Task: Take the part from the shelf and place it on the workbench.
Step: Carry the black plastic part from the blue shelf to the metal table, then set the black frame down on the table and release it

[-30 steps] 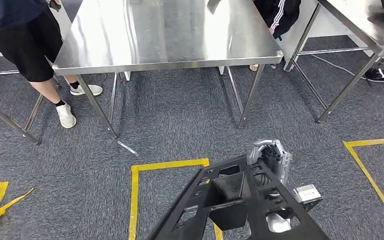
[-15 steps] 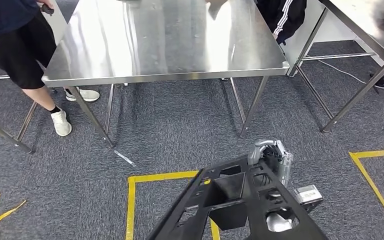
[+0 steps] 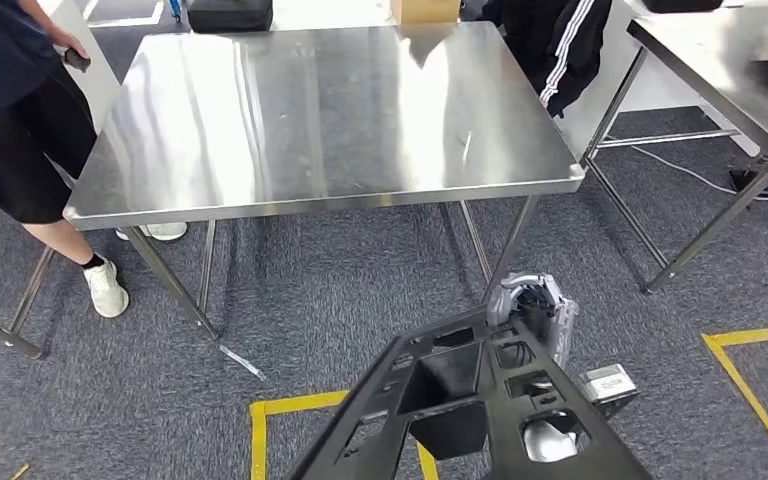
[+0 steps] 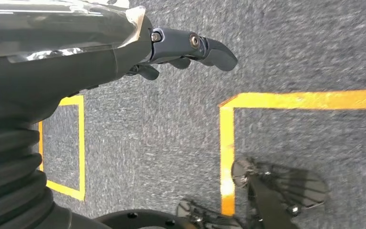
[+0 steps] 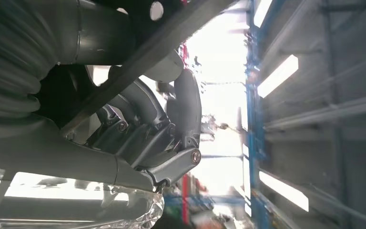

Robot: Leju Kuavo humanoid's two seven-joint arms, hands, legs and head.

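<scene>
The black part point(image 3: 460, 400), a long flat plastic frame full of cut-outs with a deeper box-shaped pocket near its middle, is carried low at the front of the head view, above the grey carpet point(image 3: 340, 290) and well short of the workbench. The right robot hand point(image 3: 540, 315) grips it at its far right edge; in the right wrist view the fingers point(image 5: 143, 129) curl around a dark bar of the part point(image 5: 138, 62), clenched on it. The left robot hand point(image 4: 171, 47) hangs over the carpet with its dark fingers point(image 4: 209, 47) fully open and nothing between them.

Ahead stands the steel tabletop point(image 3: 330, 110), its surface bare and shiny, on thin metal legs. A person point(image 3: 20, 110) in dark shorts and white shoes stands at its left corner. Another person in a dark jacket with white stripes point(image 3: 560, 40) is at its far right. A second steel table point(image 3: 730, 70) stands to the right. Yellow tape lines point(image 3: 290, 410) mark the carpet.
</scene>
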